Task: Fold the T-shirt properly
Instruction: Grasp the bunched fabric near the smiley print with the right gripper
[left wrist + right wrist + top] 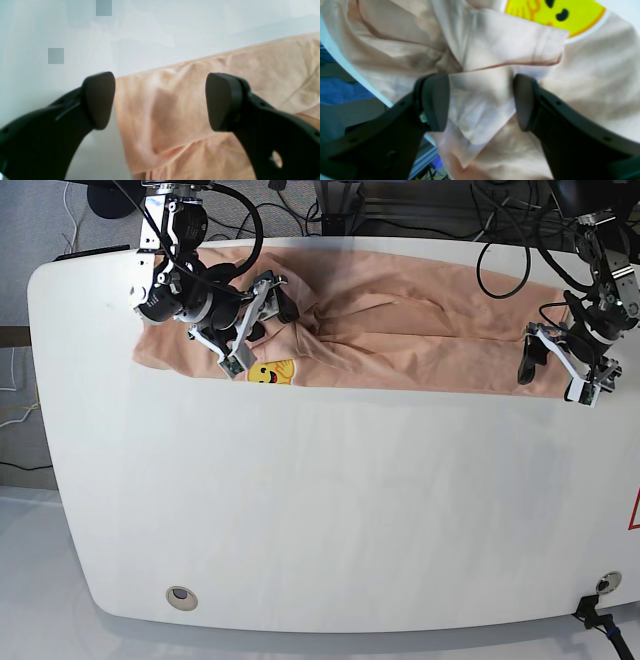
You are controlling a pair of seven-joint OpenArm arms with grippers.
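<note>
The peach-pink T-shirt (400,330) lies stretched in a long, rumpled band along the far edge of the white table (330,510), reaching from one arm to the other, with heavy creases bunched near its middle. Its yellow smiley-face print (270,372) faces up at the near hem, on the base view's left; the right wrist view shows the same print (557,15) partly covered by a folded flap of cloth. The right gripper (252,315) sits over that end of the shirt, just behind the print, its jaws spread apart with crumpled fabric lying between the pads (436,100) but not pinched. The left gripper (553,360) is at the shirt's opposite end, at the base view's right, also spread wide; in its wrist view the black fingertips (98,98) straddle the corner of the garment (175,105), one over bare tabletop and the other over cloth. Dark cables (520,250) trail behind the table's far edge, and a small round fitting (180,595) sits near its front corner.
</note>
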